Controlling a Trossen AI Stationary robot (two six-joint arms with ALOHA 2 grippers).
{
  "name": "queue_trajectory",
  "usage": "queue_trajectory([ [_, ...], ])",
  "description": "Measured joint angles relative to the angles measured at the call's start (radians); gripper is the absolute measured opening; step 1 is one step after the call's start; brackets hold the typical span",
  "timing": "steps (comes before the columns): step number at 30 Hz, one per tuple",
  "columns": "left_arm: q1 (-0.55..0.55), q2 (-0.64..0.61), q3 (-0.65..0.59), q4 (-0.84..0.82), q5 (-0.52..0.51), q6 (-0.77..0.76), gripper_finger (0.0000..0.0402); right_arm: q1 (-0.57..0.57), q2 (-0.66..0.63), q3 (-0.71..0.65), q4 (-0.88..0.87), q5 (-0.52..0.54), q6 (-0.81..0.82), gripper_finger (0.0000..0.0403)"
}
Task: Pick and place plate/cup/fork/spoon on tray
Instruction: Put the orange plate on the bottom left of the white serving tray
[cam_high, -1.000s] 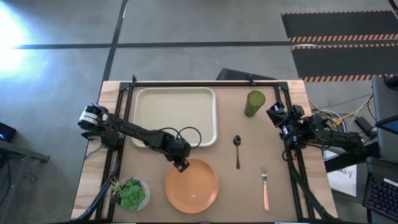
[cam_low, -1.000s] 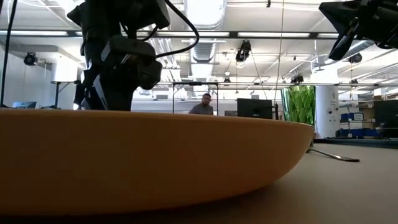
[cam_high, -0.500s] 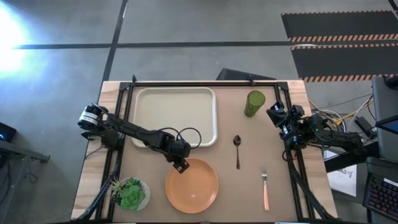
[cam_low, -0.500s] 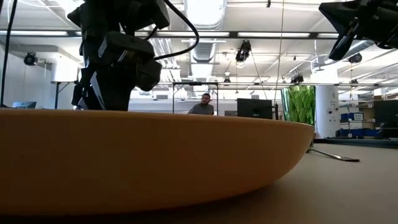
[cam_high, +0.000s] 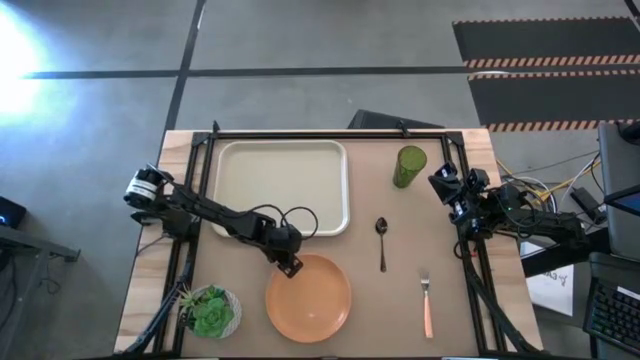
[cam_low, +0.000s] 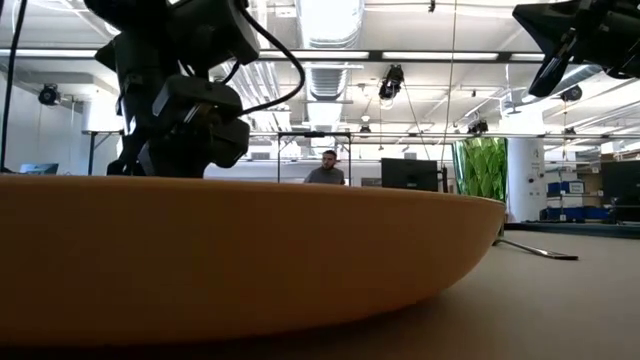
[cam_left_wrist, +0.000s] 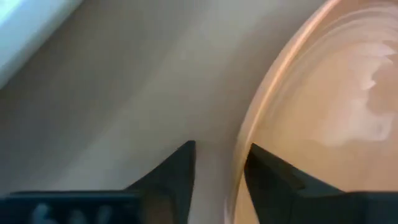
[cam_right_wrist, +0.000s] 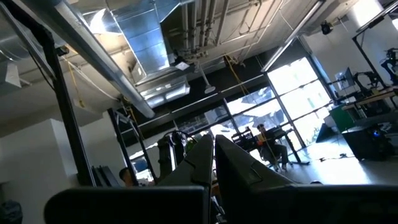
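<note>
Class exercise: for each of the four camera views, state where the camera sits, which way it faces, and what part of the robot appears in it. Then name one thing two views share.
High view: above the table, looking straight down; both arms, tray, plate.
Low view: table height, looking level past the plate into the room; arms above.
Left wrist view: looks down past the left tool, whose fingers straddle the plate rim.
Right wrist view: tilted up at the ceiling; right tool fingers together.
Shared: high, low and left wrist views show the plate.

plate (cam_high: 309, 299): plain orange, kinda peachy
tray (cam_high: 283, 186): cream, no pattern
cup (cam_high: 409, 167): see-through green
fork (cam_high: 427, 305): salmon-pink handle, silver tines
spoon (cam_high: 381, 241): dark metal
table (cam_high: 440, 245): tan
floor strip (cam_high: 545, 63): black with orange stripes
</note>
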Motion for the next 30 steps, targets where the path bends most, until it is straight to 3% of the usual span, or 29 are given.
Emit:
queue_trajectory([
  [4,-0.001,0.004,0.016,0.004,-0.015,0.037,0.0015,0.000,0.000,0.000,0.000,0.027,-0.007,0.0009],
  [11,-0.001,-0.002,0.086,-0.009,-0.083,0.069,0.0001,0.000,0.000,0.000,-0.001,0.034,-0.011,0.0009],
  [15,0.002,-0.038,0.167,-0.036,-0.172,0.136,0.0001,0.000,0.000,0.000,-0.001,0.033,-0.010,0.0009],
  [18,0.014,-0.101,0.247,-0.177,-0.325,0.158,0.0001,0.000,0.000,0.000,-0.001,0.033,-0.010,0.0009],
  [22,0.042,-0.209,0.333,-0.530,-0.550,0.134,0.0000,0.000,0.000,0.000,-0.003,0.033,-0.010,0.0009],
  [26,0.086,-0.345,0.371,-0.866,-0.750,-0.005,0.0000,0.000,0.000,0.000,-0.003,0.032,-0.010,0.0009],
  [30,0.144,-0.483,0.349,-0.982,-0.914,-0.157,0.0000,0.000,0.000,0.000,-0.003,0.032,-0.010,0.0009],
])
